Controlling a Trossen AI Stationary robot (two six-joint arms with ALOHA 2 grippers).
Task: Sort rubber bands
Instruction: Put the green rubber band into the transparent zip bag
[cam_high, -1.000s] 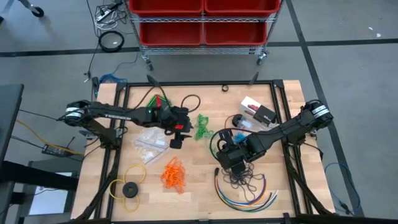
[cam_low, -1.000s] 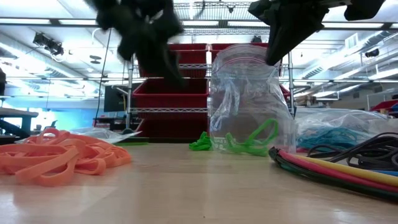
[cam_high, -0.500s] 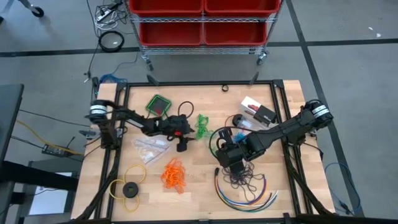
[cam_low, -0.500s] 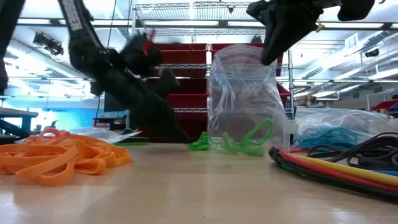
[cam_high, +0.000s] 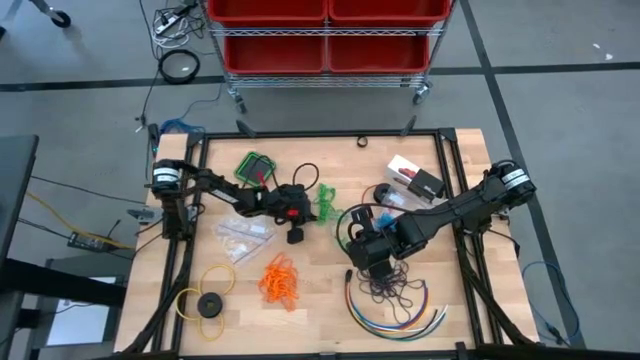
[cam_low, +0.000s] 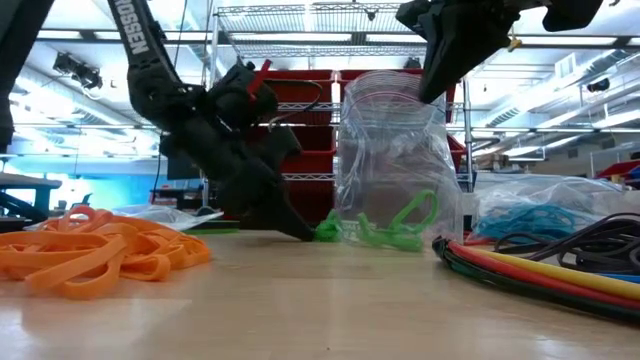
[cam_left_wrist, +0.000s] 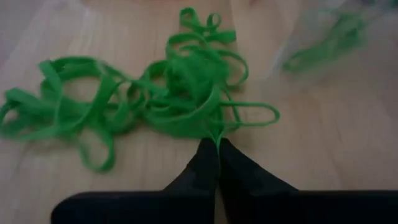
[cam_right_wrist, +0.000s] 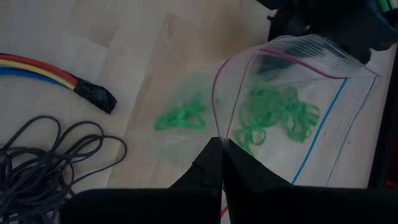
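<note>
A loose pile of green rubber bands (cam_left_wrist: 143, 99) lies on the table's middle (cam_high: 325, 203). My left gripper (cam_left_wrist: 217, 142) has come down at the pile's near-left edge (cam_low: 312, 236) and is shut on one band. My right gripper (cam_right_wrist: 219, 144) is shut on a clear zip bag (cam_low: 395, 160), which it holds up to the right of the pile. More green bands (cam_right_wrist: 273, 115) lie in the bag's bottom. Orange rubber bands (cam_high: 279, 280) lie nearer the front. A dark tangle of cords (cam_high: 392, 290) lies below the right gripper. My left gripper pinches a thin strand of one green band (cam_left_wrist: 219, 132) between its two fingertips, at the edge of the pile. The fingers slant down from the table's left. The band and the pile still lie on the table. My right gripper pinches the zip bag's open rim (cam_right_wrist: 217, 127) between its fingers, coming from above and slanting down. The bag hangs below the fingers with its mouth held open. Its bottom (cam_low: 395, 235) rests on the table.
Multicoloured cables (cam_high: 395, 315) curve along the front right. A yellow ring with a black disc (cam_high: 208, 300) sits at the front left. Flat clear bags (cam_high: 243, 232) lie beside the left arm. A bag of blue bands (cam_low: 530, 220) and a white box (cam_high: 415, 178) are at the far right.
My left gripper has come down from well above the table to the near-left edge of the green pile, and its fingers have shut on a green band. The pile and the bag have stayed where they were.
</note>
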